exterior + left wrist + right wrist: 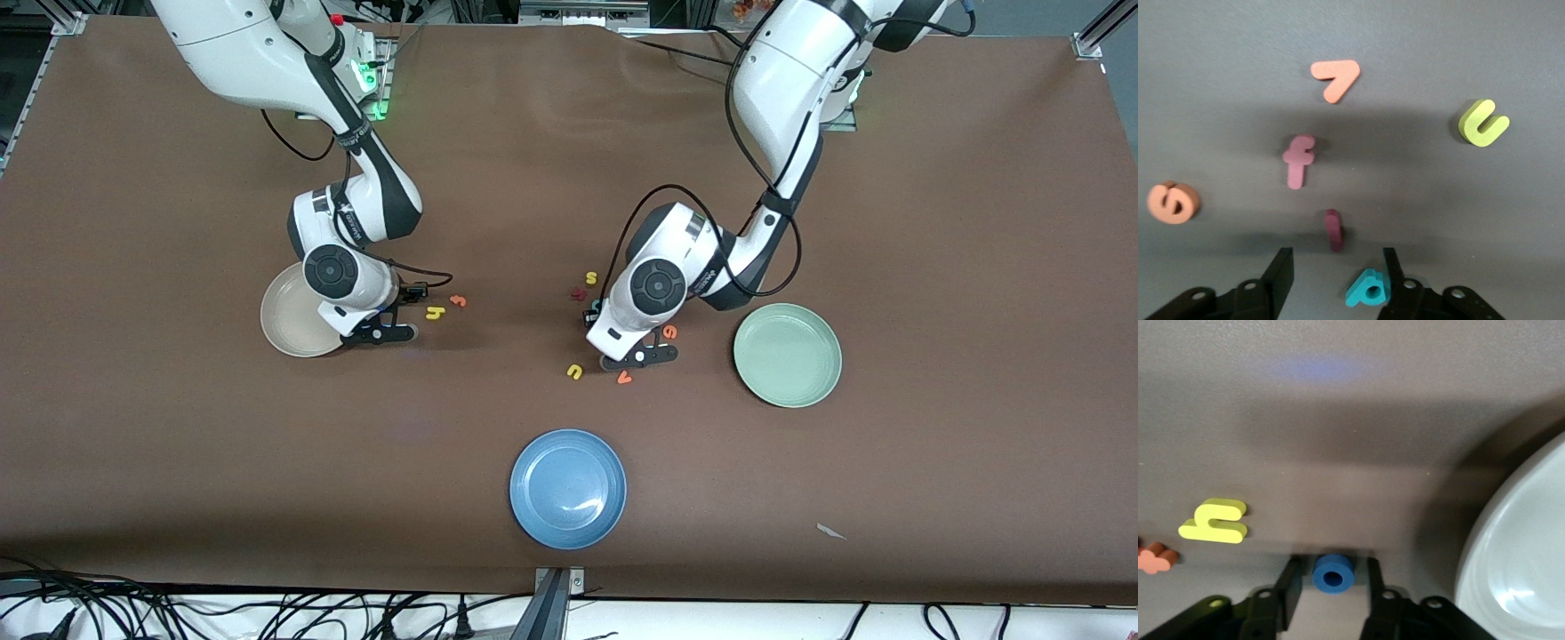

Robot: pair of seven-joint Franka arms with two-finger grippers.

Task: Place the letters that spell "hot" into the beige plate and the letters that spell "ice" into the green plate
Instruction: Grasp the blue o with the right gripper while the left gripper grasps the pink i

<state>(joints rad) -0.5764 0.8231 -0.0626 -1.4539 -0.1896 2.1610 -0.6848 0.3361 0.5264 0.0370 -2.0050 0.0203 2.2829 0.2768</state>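
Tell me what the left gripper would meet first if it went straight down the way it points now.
Probably the dark red i, which lies on the table between the open fingers of the left gripper. The teal letter lies against one finger, so it could be touched too.

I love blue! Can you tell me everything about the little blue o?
The blue o is a small, thick ring with a round hole through its middle, and it looks like soft foam. It lies flat on the brown table beside the beige plate, with the yellow h close by. The right gripper is down around it, one finger on each side, close to the ring.
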